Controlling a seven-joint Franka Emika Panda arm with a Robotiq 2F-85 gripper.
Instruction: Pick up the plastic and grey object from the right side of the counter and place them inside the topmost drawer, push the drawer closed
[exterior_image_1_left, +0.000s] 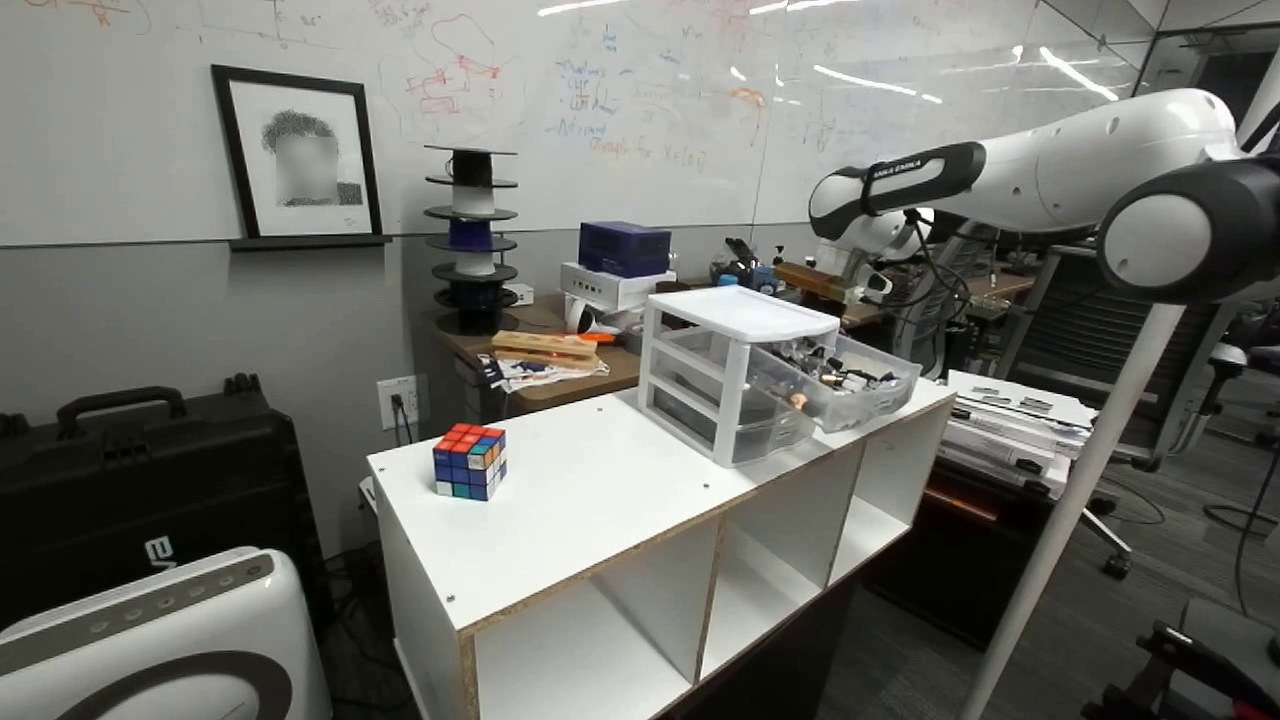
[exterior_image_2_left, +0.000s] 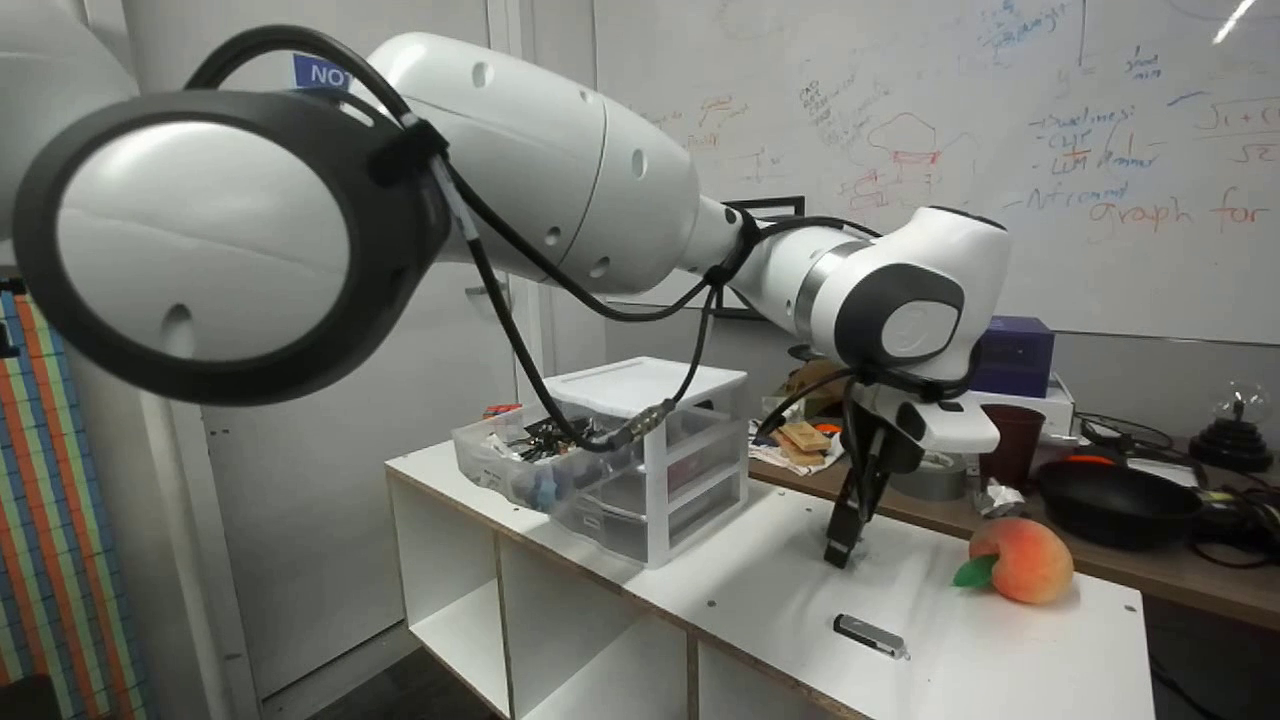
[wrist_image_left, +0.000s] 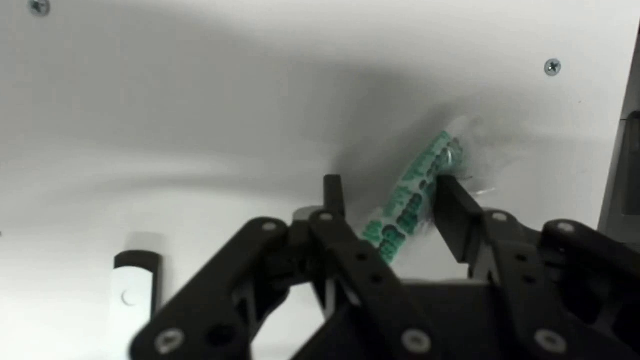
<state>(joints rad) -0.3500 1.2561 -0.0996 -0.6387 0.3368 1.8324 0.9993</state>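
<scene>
Straddling the green-printed plastic wrapper, jaws parted, tool looks set to pinch it, top drawer at left pulled out, presumably for the drop.

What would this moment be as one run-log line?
pincer: jaws apart, green-printed plastic between | grey object: lying on counter | topmost drawer: pulled out | pending: both placements, drawer closing

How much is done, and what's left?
Done: the top drawer stands open. Being done now: the open tool is at the plastic, with no firm grip showing. Left: put that and the grey stick, lying on the counter, inside, then push the drawer shut.
</scene>
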